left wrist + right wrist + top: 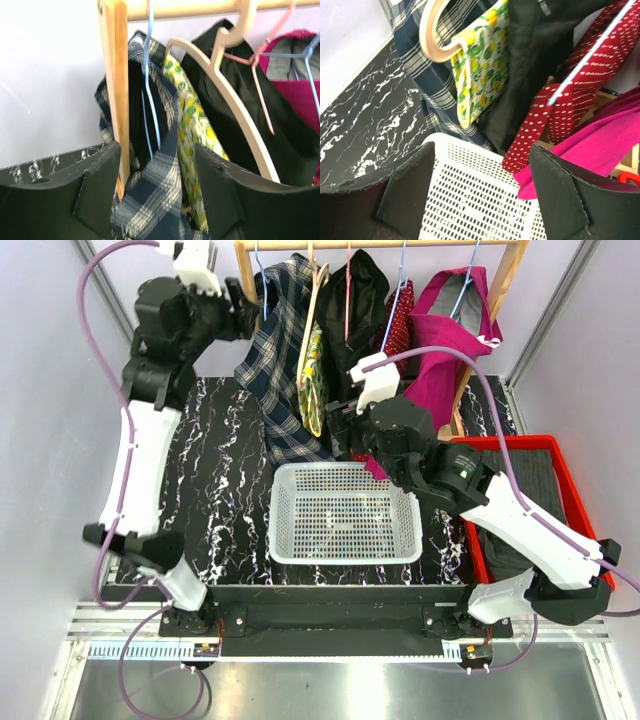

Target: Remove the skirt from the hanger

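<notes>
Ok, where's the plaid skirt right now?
In the top view the plaid skirt hangs at the left end of the wooden rack, beside the lemon-print garment, its hem just behind the white basket. The left claw is right at it.

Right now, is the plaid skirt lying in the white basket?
No, the plaid skirt hangs from the blue hanger on the rail, not inside the white basket.

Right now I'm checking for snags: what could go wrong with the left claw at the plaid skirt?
1. The wooden rack post stands just ahead of the open left claw's left finger, beside the plaid skirt; moving forward might hit wood.
2. The lemon-print garment hangs against the skirt and could get dragged along.
</notes>
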